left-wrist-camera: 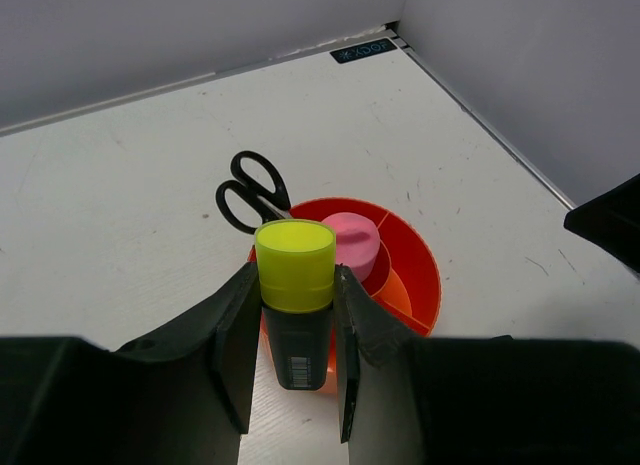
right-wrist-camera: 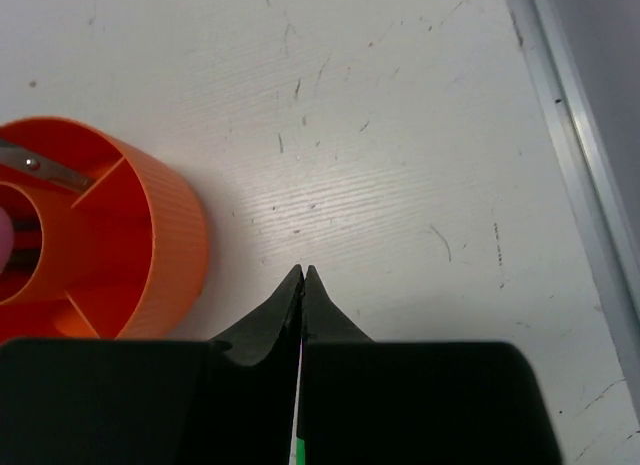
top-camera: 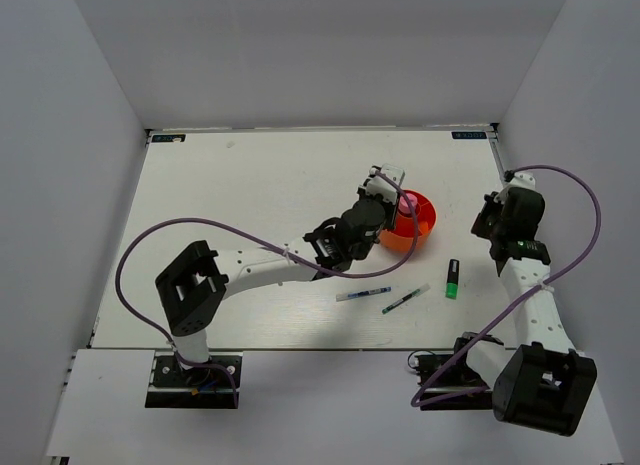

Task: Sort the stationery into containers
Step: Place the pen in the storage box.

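Note:
My left gripper [left-wrist-camera: 295, 275] is shut on a yellow highlighter [left-wrist-camera: 294, 247], which stands upright, cap up, just above the near rim of the orange-red cup [left-wrist-camera: 425, 270]. Inside the cup are black-handled scissors [left-wrist-camera: 250, 192] and the pink-capped glue tube [left-wrist-camera: 352, 244]. From above, the left gripper [top-camera: 393, 191] hangs over the cup [top-camera: 420, 223]. My right gripper [right-wrist-camera: 303, 272] is shut and empty, well above the table just right of the cup [right-wrist-camera: 170, 235]. On the table lie a green highlighter [top-camera: 453, 278], a blue-white pen [top-camera: 363, 294] and a green pen [top-camera: 405, 299].
The table's right edge rail [right-wrist-camera: 575, 155] runs close beside my right gripper [top-camera: 492, 223]. White walls enclose the table on three sides. The left arm's purple cable [top-camera: 200, 225] loops over the table's left half.

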Controlling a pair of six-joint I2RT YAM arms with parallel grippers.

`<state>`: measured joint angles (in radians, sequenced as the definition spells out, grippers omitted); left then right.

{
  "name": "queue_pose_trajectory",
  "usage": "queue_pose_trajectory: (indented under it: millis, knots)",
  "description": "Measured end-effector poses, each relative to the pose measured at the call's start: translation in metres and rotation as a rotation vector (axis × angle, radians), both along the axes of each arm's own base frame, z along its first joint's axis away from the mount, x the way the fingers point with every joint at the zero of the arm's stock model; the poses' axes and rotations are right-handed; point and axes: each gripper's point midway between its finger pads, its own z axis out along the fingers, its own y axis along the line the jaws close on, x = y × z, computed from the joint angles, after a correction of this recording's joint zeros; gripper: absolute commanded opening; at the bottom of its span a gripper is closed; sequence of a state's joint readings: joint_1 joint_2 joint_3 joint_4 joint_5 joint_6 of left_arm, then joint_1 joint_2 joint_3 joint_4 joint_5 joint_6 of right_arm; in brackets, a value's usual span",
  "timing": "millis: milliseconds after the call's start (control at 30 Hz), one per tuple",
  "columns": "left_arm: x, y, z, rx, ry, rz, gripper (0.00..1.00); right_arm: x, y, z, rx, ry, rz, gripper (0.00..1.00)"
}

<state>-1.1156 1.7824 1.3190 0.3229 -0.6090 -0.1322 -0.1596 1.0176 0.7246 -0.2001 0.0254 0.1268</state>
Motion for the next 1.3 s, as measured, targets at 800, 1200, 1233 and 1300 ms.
queue_pose_trajectory:
  millis: [800, 1200, 1233, 1300]
  knots:
    - [0.003, -0.036, -0.037, -0.032, 0.018, -0.031, 0.0, -0.014, 0.021, -0.012, 0.145, 0.062, 0.152, 0.0]
    - [0.008, -0.05, -0.055, -0.037, 0.014, -0.025, 0.0, -0.015, 0.026, -0.007, 0.158, 0.047, 0.178, 0.0]
    - [0.008, -0.051, -0.054, -0.041, 0.011, -0.025, 0.0, -0.015, 0.027, -0.007, 0.159, 0.047, 0.179, 0.0]
    - [0.01, -0.052, -0.052, -0.052, 0.006, -0.02, 0.0, -0.015, 0.028, -0.007, 0.162, 0.045, 0.184, 0.0]
